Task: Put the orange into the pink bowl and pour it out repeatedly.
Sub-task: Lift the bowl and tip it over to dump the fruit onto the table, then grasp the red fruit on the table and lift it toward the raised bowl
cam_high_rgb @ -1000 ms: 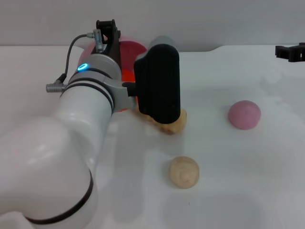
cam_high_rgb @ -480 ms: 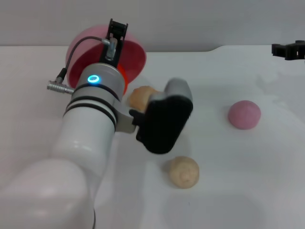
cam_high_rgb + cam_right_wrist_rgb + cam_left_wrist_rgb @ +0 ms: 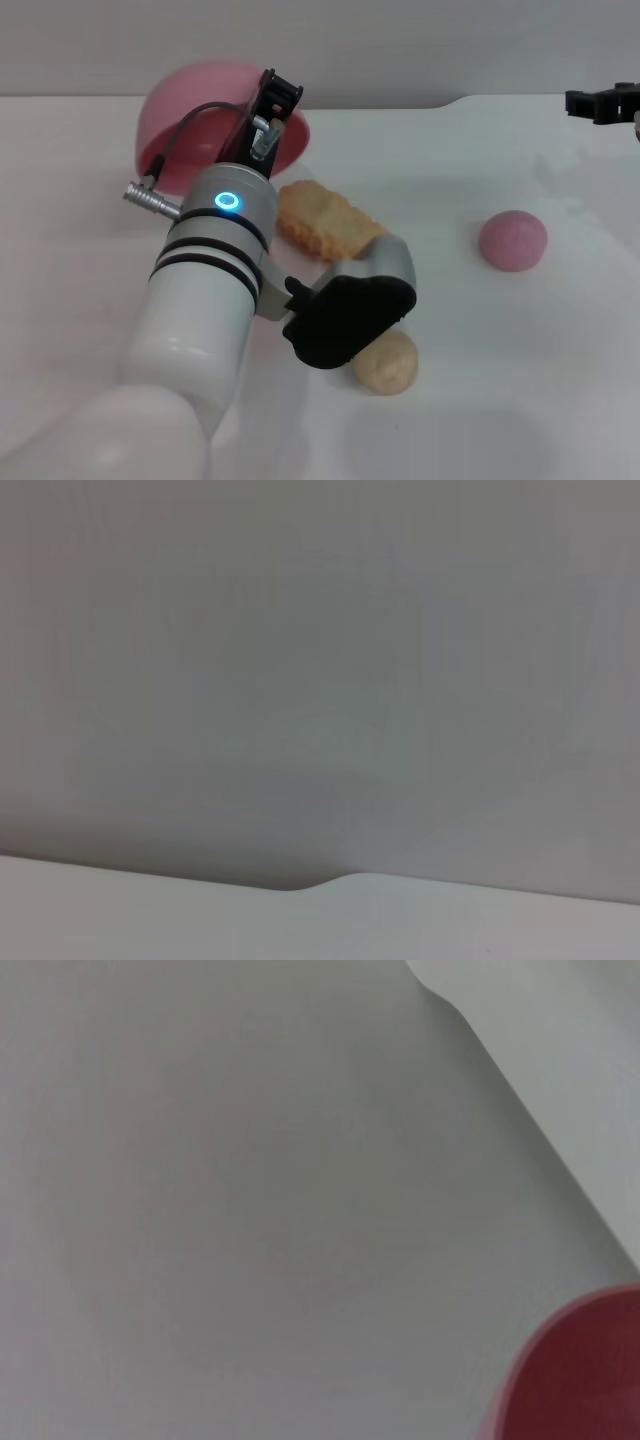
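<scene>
— Head view first: where is the pink bowl [image 3: 195, 110]?

— It is at the far left of the white tabletop [image 3: 500, 340], tipped over so that its opening is turned toward the camera and downward. The left pincer [image 3: 272, 100] is at its rim on the near right side, and the bowl seems to be lifted by it. The black fingers are closed on the rim of the pink bowl, as far as the head view lets me see.

— And the orange?

— I cannot find the orange in any picture. The left arm and the bowl cover the place behind them, so I cannot tell where it lies.

— What else is on the tabletop?

— A tan ridged biscuit-shaped toy [image 3: 325, 220] lies just beside the bowl, partly behind the arm. A beige ball [image 3: 388, 362] lies nearer to the camera, partly hidden by the black camera block on the wrist. A pale pink ball [image 3: 512, 240] lies well apart, on the right.

— The right pincer [image 3: 603, 103]?

— It is at the far right edge, away from all things. Whether it is open, I cannot tell.

— The wrist views?

— The left wrist view shows a grey wall and one edge of the pink bowl. The right wrist view shows only wall and tabletop.
</scene>
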